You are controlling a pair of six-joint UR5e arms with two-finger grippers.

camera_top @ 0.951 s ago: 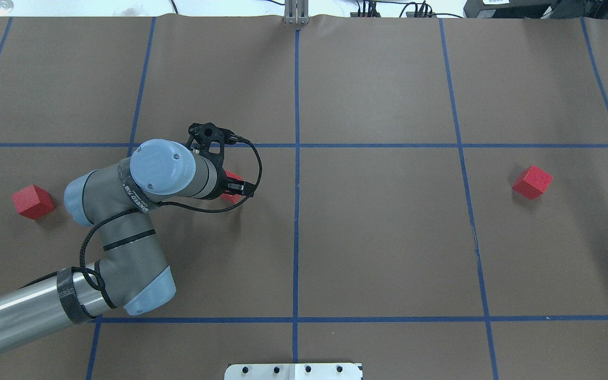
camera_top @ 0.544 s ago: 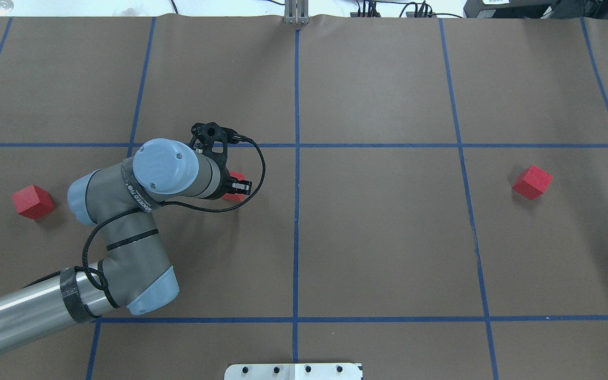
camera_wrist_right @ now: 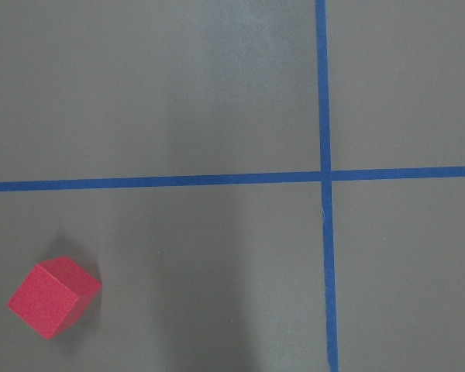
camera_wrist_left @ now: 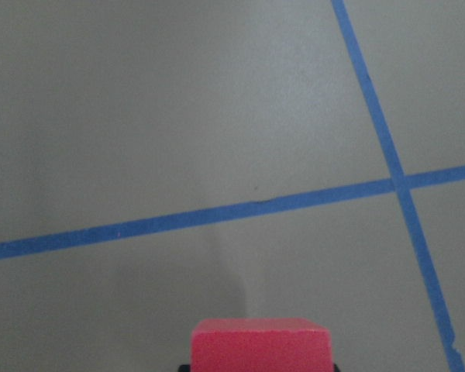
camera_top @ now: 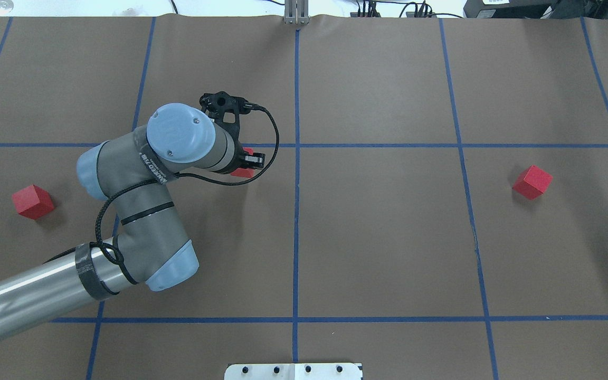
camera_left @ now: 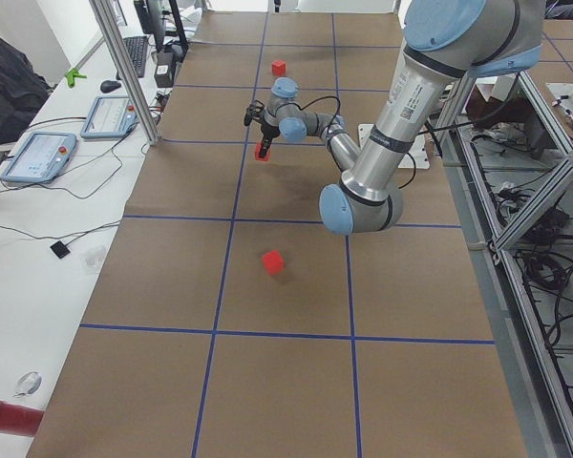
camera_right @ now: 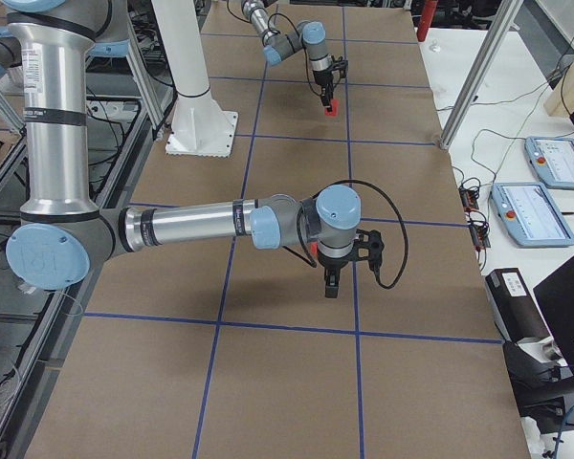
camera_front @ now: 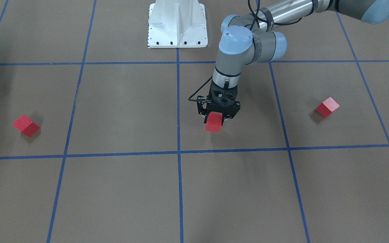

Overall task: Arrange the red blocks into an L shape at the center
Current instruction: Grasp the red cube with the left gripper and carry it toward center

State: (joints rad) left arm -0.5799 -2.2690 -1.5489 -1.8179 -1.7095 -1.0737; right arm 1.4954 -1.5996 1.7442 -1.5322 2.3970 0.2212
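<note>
My left gripper (camera_front: 215,118) is shut on a red block (camera_front: 213,122) and holds it just above the brown floor, left of the center crossing (camera_top: 297,145) in the overhead view. The block (camera_top: 243,171) is half hidden under the wrist. In the left wrist view the block (camera_wrist_left: 260,343) sits at the bottom and the crossing (camera_wrist_left: 399,184) at the right. A second red block (camera_top: 32,201) lies far left, a third (camera_top: 532,182) far right. My right gripper (camera_right: 330,280) shows only in the exterior right view; it is open.
The white robot base plate (camera_front: 177,23) stands at the near edge of the grid. Metal frame posts (camera_left: 124,67) and a desk with tablets (camera_left: 38,157) line the far side. The right wrist view shows a red block (camera_wrist_right: 53,297) on the floor.
My left arm has moved forward and to the right with the red block in its gripper, closer to the center crossing. The other two blocks have not moved.
</note>
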